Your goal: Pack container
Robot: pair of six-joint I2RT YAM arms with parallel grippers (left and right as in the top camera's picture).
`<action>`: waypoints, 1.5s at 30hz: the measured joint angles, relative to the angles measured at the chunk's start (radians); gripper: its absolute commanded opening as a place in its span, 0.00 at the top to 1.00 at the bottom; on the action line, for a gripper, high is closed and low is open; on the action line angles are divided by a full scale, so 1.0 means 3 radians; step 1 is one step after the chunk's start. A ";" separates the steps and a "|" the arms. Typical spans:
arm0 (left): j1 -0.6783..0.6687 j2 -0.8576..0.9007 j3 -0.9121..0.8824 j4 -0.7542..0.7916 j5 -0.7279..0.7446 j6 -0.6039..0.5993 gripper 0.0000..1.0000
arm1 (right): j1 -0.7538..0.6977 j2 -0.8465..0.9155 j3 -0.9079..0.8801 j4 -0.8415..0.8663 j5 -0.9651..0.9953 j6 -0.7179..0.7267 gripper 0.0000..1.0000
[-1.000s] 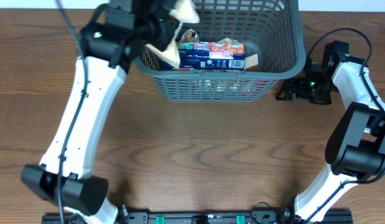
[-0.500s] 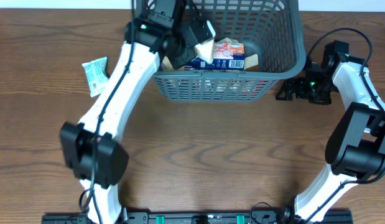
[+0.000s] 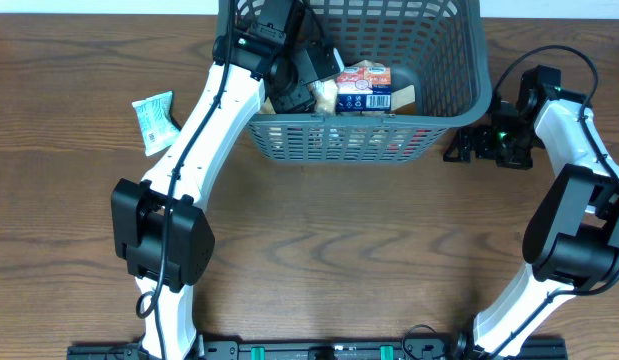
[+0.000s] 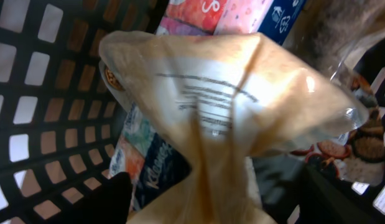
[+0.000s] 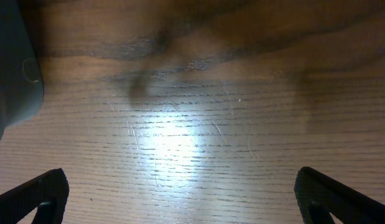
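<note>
Locate the large dark grey slotted plastic basket (image 3: 339, 140) at upper centre of the overhead frame, resting on the brown wood-grain tabletop (image 3: 339, 240); treat as the container to be packed. Find the left gripper (image 4: 214, 190) inside that basket, close to its left wall; read as open, with fingers (image 4: 111, 199) spread wide on either side of the twisted neck of a translucent beige crinkled plastic packet (image 4: 229, 106); cannot confirm contact between packet and either finger. Observe printed tissue packs (image 4: 148, 168) and a clear pouch printed with biscuits (image 4: 366, 146) beneath the packet. Find the right gripper (image 5: 180, 193) near the right edge of the overhead frame, outside the basket; open and empty above bare wood. Note a small green-and-white sachet (image 3: 154, 118) lying on the tabletop at the left of the overhead frame, well apart from the basket; judge packing incomplete.

Expect three hazards from here:
- May drag the beige packet back out, if clinging to a finger during withdrawal.
- May catch a finger on the lattice wall or thick rim on exit, shifting or tipping the basket.
- May leave the packet perched high on the packs below, prone to sliding on arrival of the next item.
</note>
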 measured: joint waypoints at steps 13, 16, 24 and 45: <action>0.0000 -0.0342 0.0000 0.0580 -0.0356 0.0047 0.01 | 0.0000 0.0000 0.0000 0.0000 -0.0061 0.0000 0.01; 0.0000 -0.0520 0.0000 0.0669 -0.0510 0.0031 0.01 | 0.0000 0.0000 0.0000 0.0003 -0.0067 0.0000 0.01; 0.0242 -0.0966 0.0001 0.0702 -0.1017 -0.0354 0.01 | 0.0000 0.0000 0.0000 0.0027 -0.0078 0.0000 0.01; 0.1532 -0.1095 -0.0099 -0.0258 -0.1162 -0.3596 0.01 | 0.0000 0.0000 0.0000 0.0028 -0.0085 0.0000 0.01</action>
